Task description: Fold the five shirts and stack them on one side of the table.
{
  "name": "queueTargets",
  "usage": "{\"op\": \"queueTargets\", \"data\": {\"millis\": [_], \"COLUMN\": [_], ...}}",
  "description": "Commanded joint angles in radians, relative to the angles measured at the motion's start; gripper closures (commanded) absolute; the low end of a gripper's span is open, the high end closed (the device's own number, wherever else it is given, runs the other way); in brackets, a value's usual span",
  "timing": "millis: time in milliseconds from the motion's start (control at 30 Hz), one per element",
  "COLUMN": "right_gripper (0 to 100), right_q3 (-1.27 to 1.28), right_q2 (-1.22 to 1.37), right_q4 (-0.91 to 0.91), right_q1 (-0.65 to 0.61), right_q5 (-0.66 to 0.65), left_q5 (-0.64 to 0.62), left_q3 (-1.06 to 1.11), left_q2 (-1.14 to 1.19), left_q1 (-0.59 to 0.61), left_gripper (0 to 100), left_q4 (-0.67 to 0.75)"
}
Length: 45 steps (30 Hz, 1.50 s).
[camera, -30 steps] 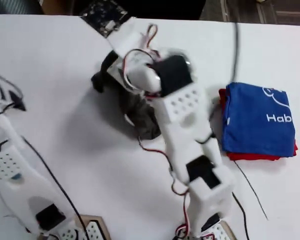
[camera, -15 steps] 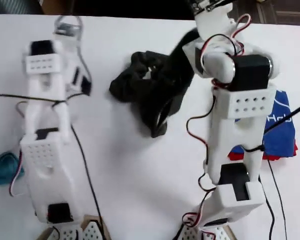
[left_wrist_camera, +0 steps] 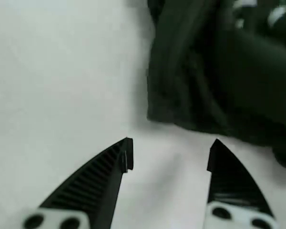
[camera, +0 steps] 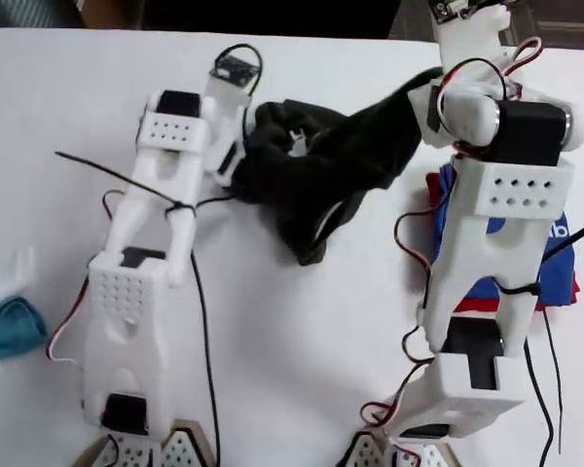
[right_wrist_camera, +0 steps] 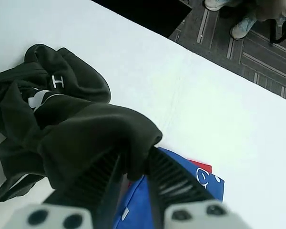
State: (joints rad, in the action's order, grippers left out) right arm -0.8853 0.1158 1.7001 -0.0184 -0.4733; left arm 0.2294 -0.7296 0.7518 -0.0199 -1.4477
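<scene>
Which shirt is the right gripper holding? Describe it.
Look at the far middle of the white table. The black shirt lies there, one end pinched by the right gripper. It's the only black one, crumpled; the blue shirt beside it is folded.

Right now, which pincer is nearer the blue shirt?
Right. The right pincer, shut on the black shirt, is near the blue shirt; left pincer, open, across the black shirt.

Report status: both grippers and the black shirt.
Right gripper shut on black shirt, one end raised. Left gripper open, just short of shirt's other end. Folded blue shirt on red shirt, off to the side; nothing in the way.
</scene>
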Motion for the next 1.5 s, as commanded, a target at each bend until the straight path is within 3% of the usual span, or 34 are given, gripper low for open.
{"op": "queueTargets", "data": {"millis": [0, 400, 700, 900, 1233, 1467], "right_gripper": [97.8, 97.8, 97.8, 97.7, 97.7, 97.7], "right_q3": [0.0, 0.0, 0.026, 0.084, 0.091, 0.078], "right_q2": [-0.053, -0.045, -0.05, -0.054, -0.073, -0.173], "right_q4": [-0.002, -0.002, -0.001, -0.002, -0.088, -0.137], "right_q1": [0.013, 0.065, 0.062, 0.062, 0.058, -0.022], "right_q5": [-0.008, -0.008, -0.008, -0.008, -0.008, -0.002], "left_q5": [0.006, 0.087, 0.086, 0.084, 0.084, 0.083], "left_q3": [-0.001, -0.012, -0.012, -0.019, -0.312, -0.599], "left_q2": [0.002, 0.147, 0.146, 0.133, -0.008, -0.121], "left_q1": [-0.008, -0.023, -0.018, -0.003, 0.075, 0.153], "left_gripper": [72, 73, 98, 97, 97, 97], "left_q4": [0.086, 0.118, 0.152, 0.141, -0.166, -0.338]}}
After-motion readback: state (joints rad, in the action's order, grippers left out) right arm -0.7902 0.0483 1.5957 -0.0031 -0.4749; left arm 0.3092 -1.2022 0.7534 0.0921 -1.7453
